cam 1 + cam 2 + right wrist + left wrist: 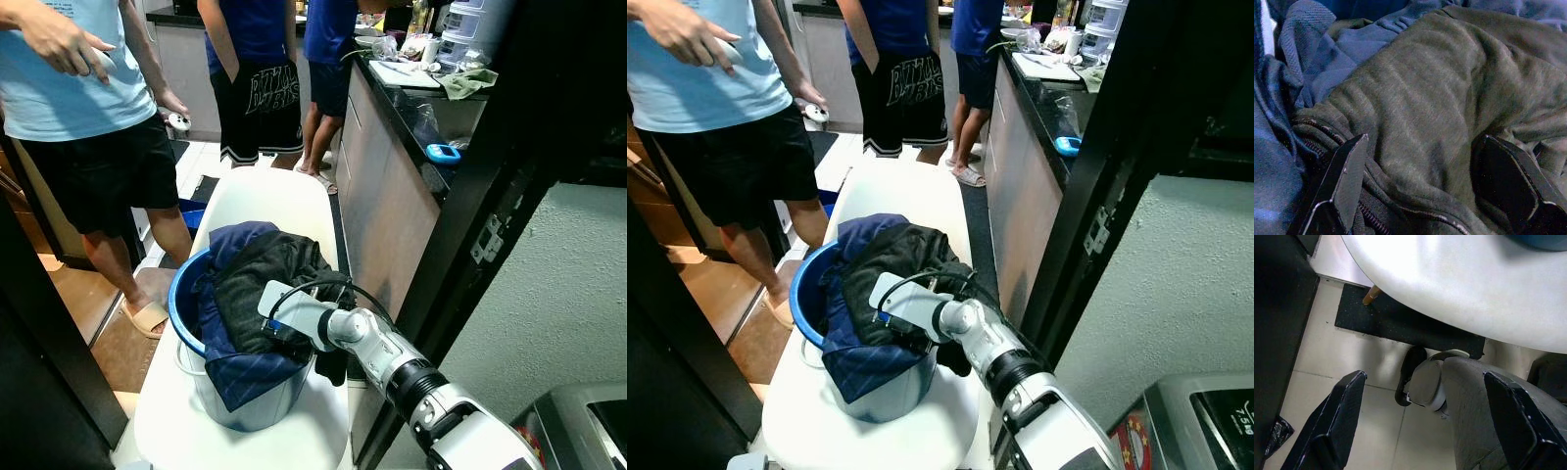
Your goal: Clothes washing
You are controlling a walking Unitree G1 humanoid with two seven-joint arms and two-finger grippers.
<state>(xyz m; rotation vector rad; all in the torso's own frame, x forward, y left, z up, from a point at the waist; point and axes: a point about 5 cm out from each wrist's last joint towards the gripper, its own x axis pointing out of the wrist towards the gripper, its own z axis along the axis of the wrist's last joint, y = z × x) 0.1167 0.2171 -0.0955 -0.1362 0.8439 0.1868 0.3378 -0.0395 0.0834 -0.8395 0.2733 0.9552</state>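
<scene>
Right gripper (1420,196) in the laundry bucket (186,313).
Fingers spread wide, straddling a fold of the dark-grey garment (1440,98), apparently to pinch it; left gripper (1420,426) idle, fingers apart.

blue bucket (186,313), perhaps dark-grey jacket (1440,112)

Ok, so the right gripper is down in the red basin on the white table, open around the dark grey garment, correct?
Not quite: the basin is blue, not red, as the left eye view shows. The rest holds: it stands on the white table, and the right gripper is down in it, its fingers spread on either side of a fold of the dark grey garment, as the right wrist view shows.
</scene>
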